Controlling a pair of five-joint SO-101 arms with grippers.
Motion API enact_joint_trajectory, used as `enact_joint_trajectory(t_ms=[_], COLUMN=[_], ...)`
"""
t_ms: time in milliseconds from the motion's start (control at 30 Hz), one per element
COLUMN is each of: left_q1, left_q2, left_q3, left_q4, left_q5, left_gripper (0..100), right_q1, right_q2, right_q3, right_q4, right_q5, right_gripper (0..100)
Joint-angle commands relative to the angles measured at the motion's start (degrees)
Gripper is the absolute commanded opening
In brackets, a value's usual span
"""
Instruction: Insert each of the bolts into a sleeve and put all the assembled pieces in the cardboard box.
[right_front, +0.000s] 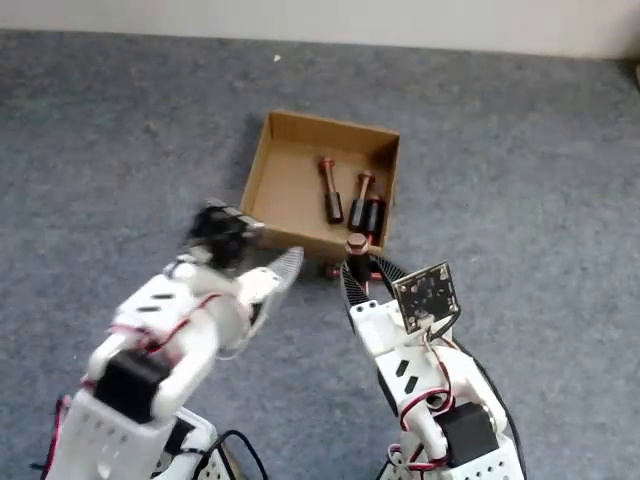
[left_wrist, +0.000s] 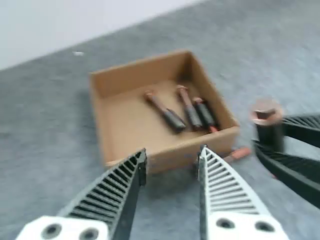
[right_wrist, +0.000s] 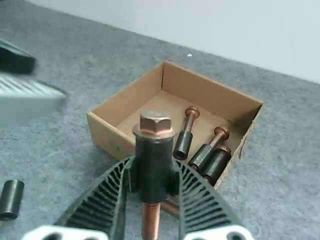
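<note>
- Three assembled pieces (right_wrist: 207, 147) lying flat on the floor of the cardboard box (right_front: 256, 170), side by side in the half nearer the right arm, close to that side wall.
- Each one a black cylindrical sleeve with a copper-coloured bolt through it. Flanged hex head and a stretch of bare shank sticking out toward the box's far wall, sleeve end toward its near wall. Far less shank showing on the one closest to the side wall than on the other two.
- Fourth piece (right_wrist: 152, 155) upright just outside the box's near wall, by the corner on the same side as the three inside. Hex head sitting on top of its black sleeve, copper threaded shank poking out underneath.
- Right gripper (right_wrist: 152, 170) clamped on that sleeve, one ribbed black finger pressed against each side of it.
- Left gripper (left_wrist: 172, 162) hovering in front of the box's near wall, on the side away from the fourth piece. Fingers spread moderately apart, nothing between them.
- Loose bolt (left_wrist: 240, 152), copper-coloured, lying on the grey carpet (right_front: 120, 120) just beside the box's near wall, near the fourth piece.
- Lone sleeve (right_wrist: 11, 199), black and cylindrical, on the carpet well apart from the box, on the arms' side of it.
</note>
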Motion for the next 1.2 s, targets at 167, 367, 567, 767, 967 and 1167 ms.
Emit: enact_joint_trajectory(t_ms=[167,367,567,767,967,1167], left_q1=[-14.5,-23.5,-31.1,-32.1,-32.2,-32.2], left_q2=[-27.2,-29.8,-30.2,-30.3,-30.3,-30.3], left_q3=[5.4,13.1,17.3,22.7,24.4,25.5], left_q4=[7.5,7.4,7.4,7.1,7.1,7.0], left_q5=[-1.5,-1.2,-1.1,-1.1,-1.1,-1.2], left_gripper=[10,6,1,1,1,1], right_q1=[0.7,0.5,-0.6,-0.6,-0.4,-0.3], right_q2=[-0.7,-0.6,-0.5,8.4,34.4,57.2], right_q3=[0.7,0.3,-6.5,-15.0,-28.0,-37.8], right_q4=[0.3,3.4,4.3,3.5,-4.7,-14.8], right_q5=[0.3,0.4,4.7,4.9,4.9,4.9], right_gripper=[0.5,0.5,0.5,0.6,0.6,0.6])
